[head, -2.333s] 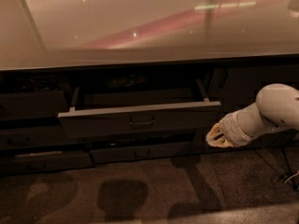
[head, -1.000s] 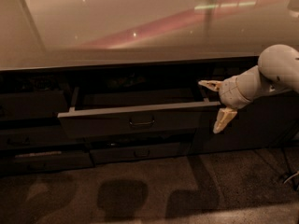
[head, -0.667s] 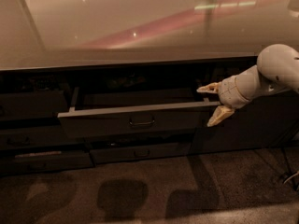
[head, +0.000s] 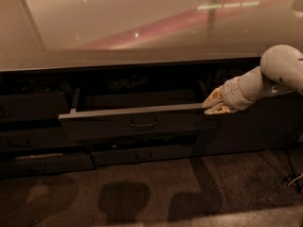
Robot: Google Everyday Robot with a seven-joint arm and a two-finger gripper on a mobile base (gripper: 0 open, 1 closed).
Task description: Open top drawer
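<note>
The top drawer (head: 109,123) is the wide dark grey front in the middle of the cabinet. It stands pulled out part way, and its grey box interior (head: 137,100) shows behind it. Its small dark pull handle (head: 143,124) sits at the centre of the front. My gripper (head: 208,108) is on the white arm (head: 279,72) that comes in from the right. It sits at the drawer's top right corner, touching or just beside the front's upper edge. Its fingertips are drawn together and hold nothing that I can see.
A glossy countertop (head: 142,27) overhangs the cabinet. Shallower drawer fronts lie below (head: 142,154) and at the lower left (head: 42,160), slightly ajar. More dark fronts stand at the left (head: 33,108). Dark carpet (head: 156,197) covers the floor in front.
My gripper rose from beside the lower drawers to the top drawer's right corner. Its fingers spread wide there, then drew together. The drawer has not visibly moved.
</note>
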